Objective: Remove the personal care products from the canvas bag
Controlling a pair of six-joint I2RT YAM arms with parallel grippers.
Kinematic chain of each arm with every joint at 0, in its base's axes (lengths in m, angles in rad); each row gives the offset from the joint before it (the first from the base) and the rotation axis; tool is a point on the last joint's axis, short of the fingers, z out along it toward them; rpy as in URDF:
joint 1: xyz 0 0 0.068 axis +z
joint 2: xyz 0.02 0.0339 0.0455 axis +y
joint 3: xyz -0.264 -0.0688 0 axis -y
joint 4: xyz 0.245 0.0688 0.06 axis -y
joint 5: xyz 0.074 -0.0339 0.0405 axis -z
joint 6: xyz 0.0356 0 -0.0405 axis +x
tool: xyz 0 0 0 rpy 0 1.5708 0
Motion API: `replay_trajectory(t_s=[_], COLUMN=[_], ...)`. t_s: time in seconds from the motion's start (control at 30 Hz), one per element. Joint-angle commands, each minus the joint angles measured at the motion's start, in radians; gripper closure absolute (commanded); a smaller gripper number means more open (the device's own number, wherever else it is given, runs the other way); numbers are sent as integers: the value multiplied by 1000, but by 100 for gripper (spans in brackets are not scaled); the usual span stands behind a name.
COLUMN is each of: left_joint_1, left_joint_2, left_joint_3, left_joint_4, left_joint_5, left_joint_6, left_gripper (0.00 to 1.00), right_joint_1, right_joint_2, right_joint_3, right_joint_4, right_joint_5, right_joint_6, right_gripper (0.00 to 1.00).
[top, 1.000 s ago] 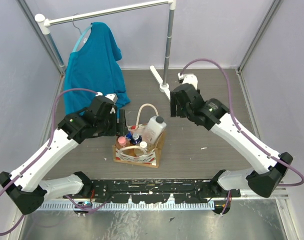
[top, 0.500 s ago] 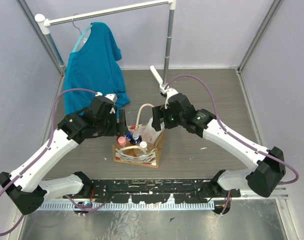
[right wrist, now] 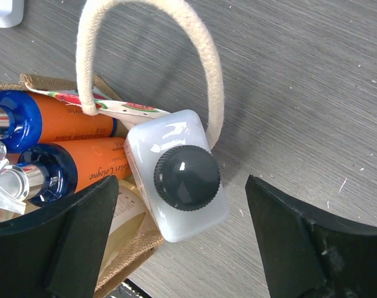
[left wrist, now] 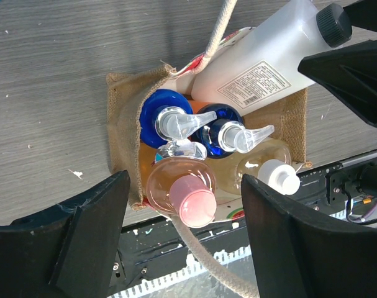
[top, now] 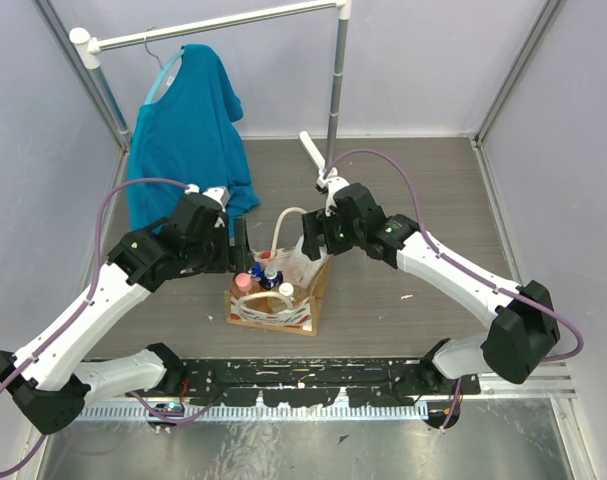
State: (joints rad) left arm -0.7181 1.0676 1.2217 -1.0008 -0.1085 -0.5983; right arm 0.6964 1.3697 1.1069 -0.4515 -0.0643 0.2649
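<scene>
The canvas bag [left wrist: 123,124] stands on the worktop [top: 413,200] between the two arms, packed, and none of the personal care products can be seen outside it, so the unloading looks to be at its first pick. The right claw [top: 311,245] hangs directly over the whitish bottle [right wrist: 200,220], which leans out of the bag's far corner under a rope handle [right wrist: 207,56]. Its jaws are spread wide, one to each side of the dark cap [right wrist: 187,177], with clear space on both sides and nothing gripped. The left claw [top: 235,248] hovers over the other side of the bag, also wide open and empty. Under it, the wrist view shows the pink bottle [left wrist: 188,198], the two blue bottles [right wrist: 70,124] with clear pump heads and a pale amber bottle [left wrist: 263,158] crowded upright. The likely next move is for the right claw to descend and close on the whitish bottle's neck or shoulders, then lift along the bottle's lean. That lift calls for keeping clear of the handle loop, and the light bag may rise with the bottle unless the left claw steadies it.
</scene>
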Motion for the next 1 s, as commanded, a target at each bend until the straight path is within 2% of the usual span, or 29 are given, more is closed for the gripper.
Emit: replay_trajectory(t_s=[0.0, 0.2, 0.3, 0.37, 0.4, 0.47, 0.5, 0.57, 0.77, 0.97], left_joint_1=[-6, -4, -6, -5, -6, -6, -5, -4, -5, -5], left_joint_2=[-14, -17, -23, -25, -26, -24, -24, -23, -21, -13], left_joint_3=[-4, -9, -14, -16, -17, -15, -14, -12, -11, -9], left_joint_4=[3, -1, -5, -4, -5, -3, -2, -3, -1, 13], left_joint_5=[-16, -20, -25, -26, -27, -27, -27, -27, -27, -17], left_joint_6=[-3, -1, -1, -1, -3, -3, -4, -5, -4, -6], left_gripper=[21, 20, 20, 20, 20, 20, 20, 20, 20, 20], right_joint_1=[-11, -12, -11, -10, -11, -6, -3, 0, 1, 1], right_joint_2=[8, 29, 25, 18, 13, 1, -7, -35, -153, -182], right_joint_3=[-11, -8, -5, 1, 7, 27, 39, 62, 212, 414], right_joint_4=[55, 46, 33, 26, 20, -3, -17, -39, -142, -322], right_joint_5=[-56, -122, -143, -163, -172, -171, -158, -140, -76, 163], right_joint_6=[-27, -33, -40, -42, -42, -41, -43, -47, -46, -49], right_gripper=[14, 19, 29, 48, 63, 87, 94, 99, 99, 99])
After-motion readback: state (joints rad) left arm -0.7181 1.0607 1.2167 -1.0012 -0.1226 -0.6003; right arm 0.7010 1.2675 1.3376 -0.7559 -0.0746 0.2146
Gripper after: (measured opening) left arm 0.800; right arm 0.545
